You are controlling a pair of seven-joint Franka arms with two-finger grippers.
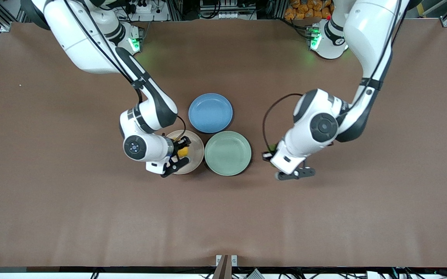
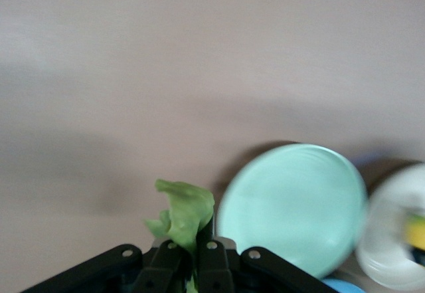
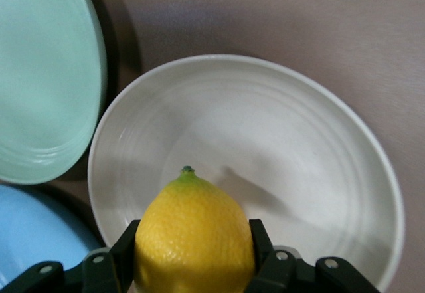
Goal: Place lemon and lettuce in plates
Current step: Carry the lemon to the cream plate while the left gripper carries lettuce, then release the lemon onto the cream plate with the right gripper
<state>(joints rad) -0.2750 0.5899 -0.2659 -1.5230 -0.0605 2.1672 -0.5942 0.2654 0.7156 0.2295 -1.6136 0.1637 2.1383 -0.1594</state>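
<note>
No readable writing or brand marks on any plate, arm or the brown surface (image 1: 52,193).

Landmark: green plate (image 1: 228,153), mint, bare, sitting on the surface.

Right gripper (image 1: 177,154) is clamped on the lemon (image 1: 183,151), fingers pressed on both sides of the fruit. It hangs over the beige plate (image 1: 192,162), which sits just beside the green plate toward the right arm's end of the surface. In the right wrist view the lemon (image 3: 194,233) sits between the gripper (image 3: 192,266) fingers, stem tip pointing out past them, with the beige plate (image 3: 305,167) under it and the green plate (image 3: 40,74) alongside. Lemon is off the plate, in the air.

Left gripper (image 1: 271,153) is closed tight on the lettuce (image 1: 272,147), over bare surface just beside the green plate toward the left arm's end. In the left wrist view the lettuce (image 2: 184,214) sticks up from the pinched gripper (image 2: 191,266), leaf crumpled, with the green plate (image 2: 292,206) close beside it. Lettuce is not over any plate.

Blue plate (image 1: 210,112) lies farther from the front camera than the green plate, nearly touching it, bare.
</note>
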